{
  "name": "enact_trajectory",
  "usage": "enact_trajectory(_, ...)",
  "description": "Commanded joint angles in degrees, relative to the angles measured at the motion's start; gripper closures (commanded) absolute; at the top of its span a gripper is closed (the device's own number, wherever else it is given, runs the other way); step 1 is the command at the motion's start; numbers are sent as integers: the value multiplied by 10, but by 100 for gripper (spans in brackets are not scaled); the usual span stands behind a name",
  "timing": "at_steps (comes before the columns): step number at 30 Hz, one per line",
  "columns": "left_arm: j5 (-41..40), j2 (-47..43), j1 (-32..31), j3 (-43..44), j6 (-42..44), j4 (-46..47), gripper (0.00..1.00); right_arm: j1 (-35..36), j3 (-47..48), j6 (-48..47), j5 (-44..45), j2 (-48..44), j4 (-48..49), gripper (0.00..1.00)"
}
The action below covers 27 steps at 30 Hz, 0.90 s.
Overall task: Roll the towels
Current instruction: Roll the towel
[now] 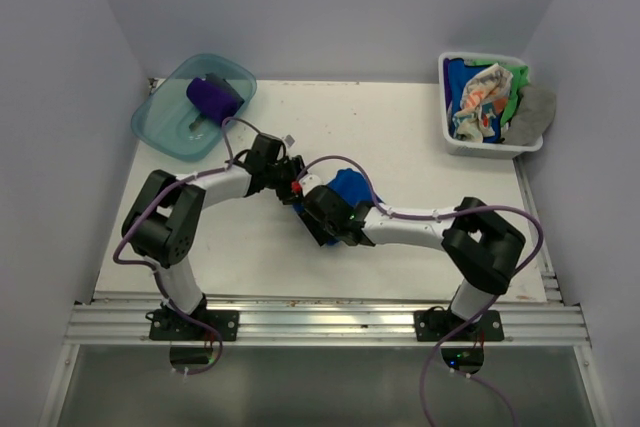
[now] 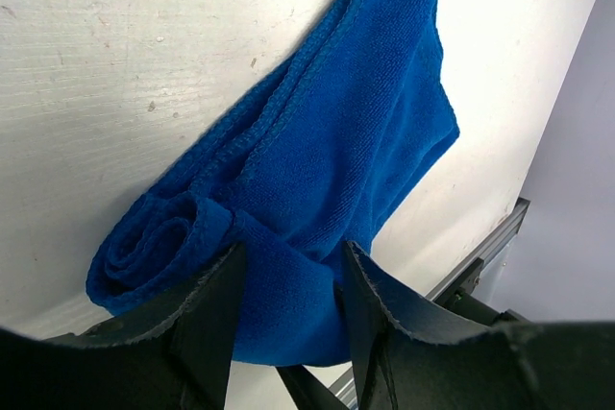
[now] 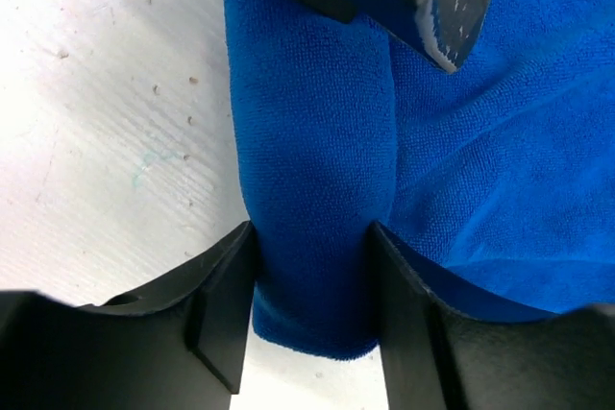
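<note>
At far left, your translucent teal tub (image 1: 150, 122) holds a rolled purple towel (image 1: 213, 97). Mid-surface (image 1: 400, 147), your left gripper (image 2: 288, 256) is clamped on the coiled end of the royal blue towel (image 2: 327, 141), which lies partly rolled with its loose part spread flat. Your right gripper (image 3: 312, 237) pinches the same roll, facing the left one. At far right, the white basket (image 1: 480, 147) holds a cream towel (image 1: 480, 102), a green towel (image 1: 517, 82) and a grey towel (image 1: 535, 112) in a heap.
</note>
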Motion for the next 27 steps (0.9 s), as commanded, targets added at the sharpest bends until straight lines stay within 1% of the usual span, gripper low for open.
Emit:
enact_trajectory(1,-17,15,-4,17,18,-29,51,-1,-29,36,8,16,11,50)
enact_trajectory(2,-16,15,-4,19,18,-29,50,-1,-33,41,11,17,13,52)
enact_trajectory(5,-15,14,-4,24,15,-29,50,-1,-47,59,25,18,22,69)
enact_trajectory(6,-14,13,-4,27,14,-30,50,-1,-50,63,29,18,24,80)
enact_trajectory(8,-10,10,-4,30,15,-34,49,-1,-57,73,36,13,29,92)
enact_trajectory(9,-9,8,-4,32,15,-36,48,-1,-60,75,37,11,32,100)
enact_trajectory(12,-13,-11,-3,49,20,-50,41,-3,-79,95,20,-4,49,100)
enact_trajectory(14,-23,-34,1,55,27,-65,35,-6,-92,107,-18,-20,79,100)
enact_trajectory(17,-32,-64,9,62,34,-82,29,-14,-118,125,-71,-34,118,100)
enact_trajectory(19,-36,-84,19,61,38,-92,27,-23,-137,142,-98,-45,154,100)
enact_trajectory(20,-41,-90,22,59,39,-95,26,-29,-145,148,-125,-50,166,100)
enact_trajectory(24,-50,-118,26,43,38,-102,25,-74,-183,190,-201,-64,220,100)
enact_trajectory(27,-47,-126,26,25,34,-92,24,-107,-208,217,-260,-62,278,100)
